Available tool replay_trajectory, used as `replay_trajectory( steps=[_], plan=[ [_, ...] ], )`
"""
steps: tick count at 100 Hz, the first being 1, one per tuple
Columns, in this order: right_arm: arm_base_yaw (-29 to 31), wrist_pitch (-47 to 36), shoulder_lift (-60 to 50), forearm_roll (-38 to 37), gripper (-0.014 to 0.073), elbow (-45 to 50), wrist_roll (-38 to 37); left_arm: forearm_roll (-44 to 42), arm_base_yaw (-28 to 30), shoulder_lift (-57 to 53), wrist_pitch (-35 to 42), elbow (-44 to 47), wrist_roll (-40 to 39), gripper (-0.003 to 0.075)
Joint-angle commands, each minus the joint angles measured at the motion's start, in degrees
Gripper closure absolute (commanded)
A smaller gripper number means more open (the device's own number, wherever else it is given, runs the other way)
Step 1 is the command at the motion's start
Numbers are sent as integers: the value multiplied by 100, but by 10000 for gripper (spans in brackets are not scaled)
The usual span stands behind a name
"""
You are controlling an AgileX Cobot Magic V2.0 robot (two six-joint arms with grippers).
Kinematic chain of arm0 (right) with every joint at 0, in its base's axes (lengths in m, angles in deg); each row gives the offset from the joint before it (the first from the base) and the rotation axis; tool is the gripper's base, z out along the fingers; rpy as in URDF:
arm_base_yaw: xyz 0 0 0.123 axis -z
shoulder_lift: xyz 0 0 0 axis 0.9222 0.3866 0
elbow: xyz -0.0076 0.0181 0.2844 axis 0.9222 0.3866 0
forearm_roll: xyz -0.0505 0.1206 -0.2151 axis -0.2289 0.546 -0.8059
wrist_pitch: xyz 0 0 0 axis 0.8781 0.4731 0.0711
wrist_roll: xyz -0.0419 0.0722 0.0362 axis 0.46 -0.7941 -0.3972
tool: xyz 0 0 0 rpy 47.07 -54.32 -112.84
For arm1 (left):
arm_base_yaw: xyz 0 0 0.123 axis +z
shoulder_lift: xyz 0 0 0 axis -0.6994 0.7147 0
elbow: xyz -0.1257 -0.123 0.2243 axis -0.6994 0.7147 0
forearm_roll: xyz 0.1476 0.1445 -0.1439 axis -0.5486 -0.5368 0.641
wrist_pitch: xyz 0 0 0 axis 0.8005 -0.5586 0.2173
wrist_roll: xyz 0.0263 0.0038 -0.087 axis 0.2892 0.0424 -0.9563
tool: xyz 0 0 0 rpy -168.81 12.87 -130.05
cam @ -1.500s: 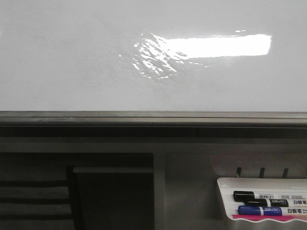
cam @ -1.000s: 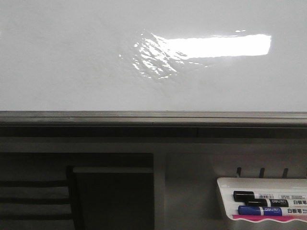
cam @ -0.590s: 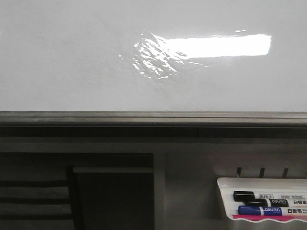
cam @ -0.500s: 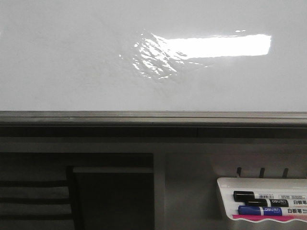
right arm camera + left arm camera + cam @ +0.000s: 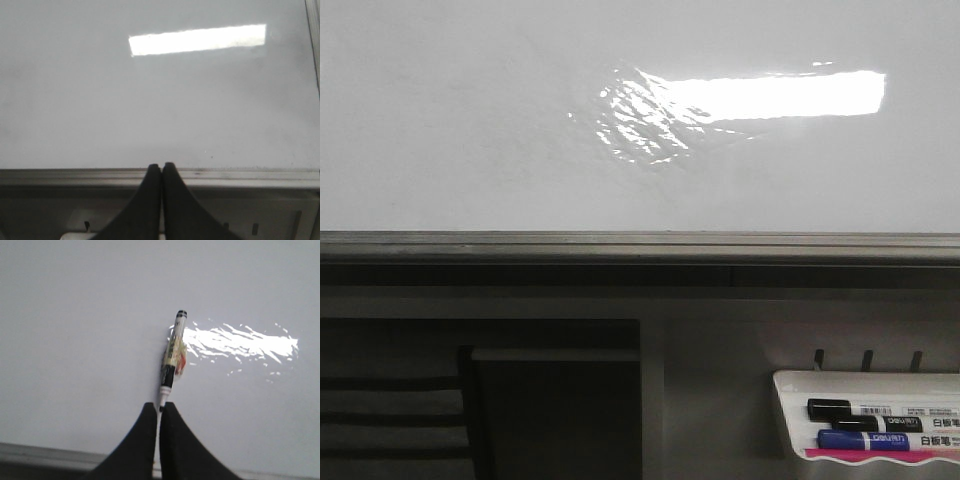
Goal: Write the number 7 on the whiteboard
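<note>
Whiteboard (image 5: 470, 120) fills the upper part of the front view, glossy, with a bright glare patch toward its right; its dark grey frame rail (image 5: 640, 245) runs along the near edge. No marker line shows on it in any view. The left gripper (image 5: 159, 410) has its black fingers pinched nearly together on the end of a marker (image 5: 172, 357), which points away over the board beside the glare. The right gripper (image 5: 161, 167) has its fingers pressed together, holding nothing, above the rail. At the near right corner a white marker tray (image 5: 790, 420) holds two black markers, a blue marker (image 5: 880, 440) and something pink.
</note>
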Motion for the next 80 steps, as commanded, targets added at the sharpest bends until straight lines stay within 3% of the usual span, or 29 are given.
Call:
replay_trajectory(
  steps=[1, 37, 57, 80],
  plan=[
    [30, -317, -81, 41, 665, -530, 16, 90, -28, 158, 68, -696, -62, 741],
    [30, 1497, 1274, -134, 665, -2467, 26, 36, -28, 2230, -1738, -2948, 1, 741],
    [30, 1717, 2014, -308, 665, -2925, 26, 38, -28, 2811, -1727, -3076, 106, 741],
    [30, 1669, 2126, -308, 665, -2925, 26, 38, -28, 2963, -1753, -3076, 106, 741]
  ],
)
